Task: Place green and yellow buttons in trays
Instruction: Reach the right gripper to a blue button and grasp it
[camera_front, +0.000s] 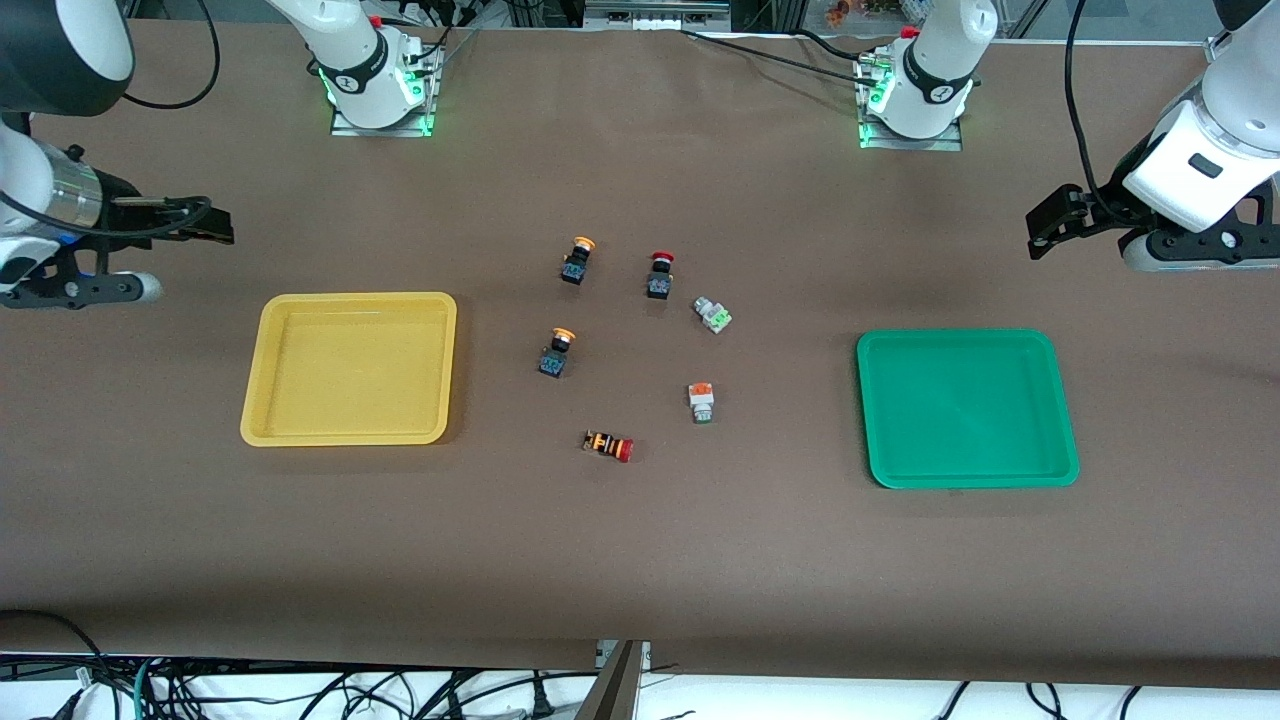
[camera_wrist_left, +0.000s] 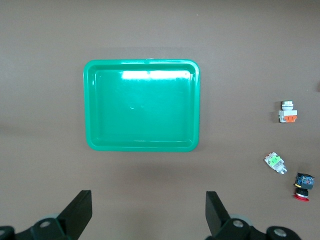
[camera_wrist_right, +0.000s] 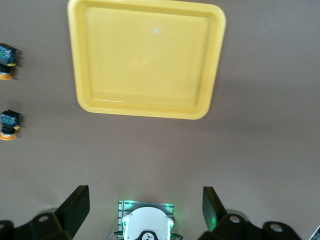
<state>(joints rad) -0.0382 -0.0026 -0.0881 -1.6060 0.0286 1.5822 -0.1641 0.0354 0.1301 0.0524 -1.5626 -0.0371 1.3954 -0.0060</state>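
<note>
two trays sit on the brown table (camera_front: 640, 560) in the front view: the yellow tray (camera_front: 349, 432) at centre-left of the frame, toward the right arm's end, and the green tray (camera_front: 968, 478) at centre-right, toward the left arm's end; both hold nothing. six switches lie loose in the middle of the frame between them, none touching a tray. one yellow-capped button (camera_front: 577, 259) stands in the upper part of the cluster, and a second yellow-capped button (camera_front: 556, 352) lies lower in the frame, nearer the camera. beside the upper one, toward the green tray, stands the red-capped black switch (camera_front: 660, 275), and just past it lies a white-grey button with a green part (camera_front: 712, 314), tilted. lower down is the other white-grey button (camera_front: 702, 401), with an orange block showing at its top, and lowest in the frame lies the red-capped switch with the orange-striped body (camera_front: 609, 445), on its side. the right gripper (camera_front: 200, 222) hangs at the upper left edge of the frame, above bare table farther from the camera than the yellow tray; its wrist view shows the fingers (camera_wrist_right: 75, 206) spread wide and holding nothing. the left gripper (camera_front: 1050, 225) hangs at the upper right edge, above bare table farther from the camera than the green tray, its fingers (camera_wrist_left: 77, 212) likewise spread apart and holding nothing.
</note>
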